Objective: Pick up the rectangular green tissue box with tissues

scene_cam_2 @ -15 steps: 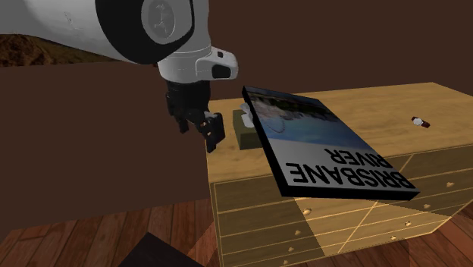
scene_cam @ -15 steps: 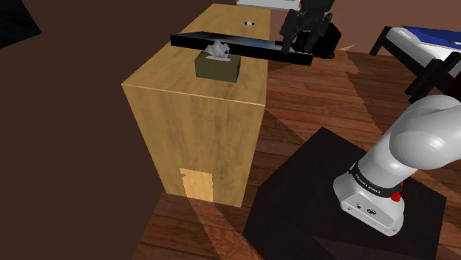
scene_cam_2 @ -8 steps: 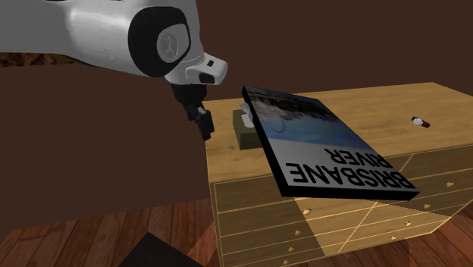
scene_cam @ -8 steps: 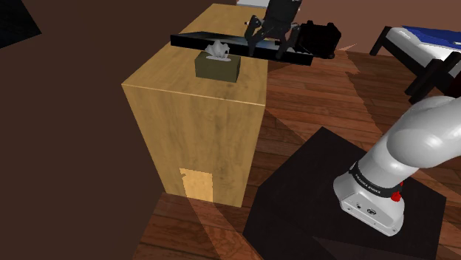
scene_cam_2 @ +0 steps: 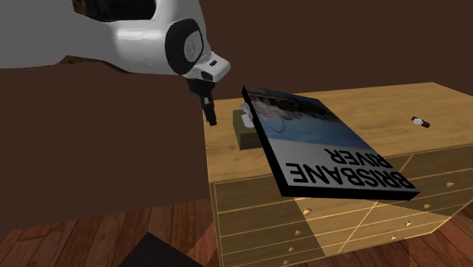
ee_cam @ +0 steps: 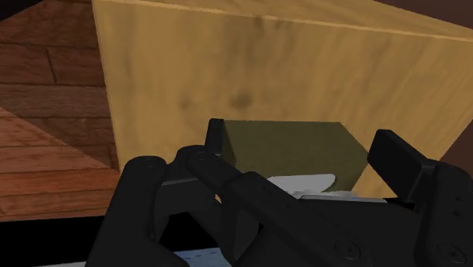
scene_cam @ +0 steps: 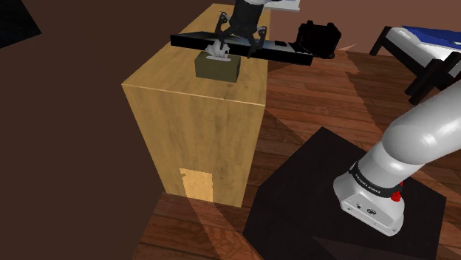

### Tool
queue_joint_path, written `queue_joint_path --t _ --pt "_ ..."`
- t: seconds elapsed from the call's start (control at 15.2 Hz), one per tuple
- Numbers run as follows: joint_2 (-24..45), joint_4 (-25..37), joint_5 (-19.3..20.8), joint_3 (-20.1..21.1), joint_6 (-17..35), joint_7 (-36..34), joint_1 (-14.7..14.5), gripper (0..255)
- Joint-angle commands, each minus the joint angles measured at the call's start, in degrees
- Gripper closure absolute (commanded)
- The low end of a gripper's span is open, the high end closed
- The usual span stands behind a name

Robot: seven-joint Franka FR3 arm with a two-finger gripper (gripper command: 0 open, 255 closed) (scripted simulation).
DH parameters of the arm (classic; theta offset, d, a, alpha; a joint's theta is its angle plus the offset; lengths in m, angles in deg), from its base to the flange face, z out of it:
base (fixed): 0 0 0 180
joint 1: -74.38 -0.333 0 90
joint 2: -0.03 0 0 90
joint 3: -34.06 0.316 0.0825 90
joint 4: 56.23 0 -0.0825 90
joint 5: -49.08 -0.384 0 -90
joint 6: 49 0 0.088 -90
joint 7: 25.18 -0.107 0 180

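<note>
An olive-green tissue box (scene_cam: pixel 216 68) with a white tissue sticking out of it stands near the end of a wooden dresser (scene_cam: pixel 192 125). My gripper (scene_cam: pixel 238 43) hangs open just above the box, with nothing between its fingers. In the wrist view the gripper (ee_cam: pixel 302 138) has one finger on each side of the box (ee_cam: pixel 288 148), and the fingers do not touch it. In the second exterior view the gripper (scene_cam_2: pixel 209 112) hovers beside the box (scene_cam_2: pixel 244 135), which a large book half hides.
A big black-edged book (scene_cam_2: pixel 326 148) titled "Brisbane River" lies tilted next to the box and overhangs the dresser's drawer front. A small bottle (scene_cam_2: pixel 419 120) lies at the far end of the top. A black object (scene_cam: pixel 319 37) and a blue bed (scene_cam: pixel 425 40) stand on the wooden floor.
The gripper has swung from beyond the book toward the shoulder view's left and now hangs over the tissue box. It has stayed open. The box and the book have not moved.
</note>
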Motion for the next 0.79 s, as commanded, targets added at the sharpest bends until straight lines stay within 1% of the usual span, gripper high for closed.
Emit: queue_joint_path --t 0.0,0.2,0.33,0.53,0.73 --pt "4.5 3.18 3.46 2.15 2.21 -7.74 1.62 0" --pt "11.18 8.76 9.87 4.11 3.71 -18.84 3.19 0" --pt "15.69 12.89 14.5 4.58 3.92 -26.15 3.47 0" --pt "22.27 19.65 21.04 3.88 3.22 -36.33 2.61 0" --pt "28.46 26.93 26.37 2.04 1.64 -45.13 0.85 0"
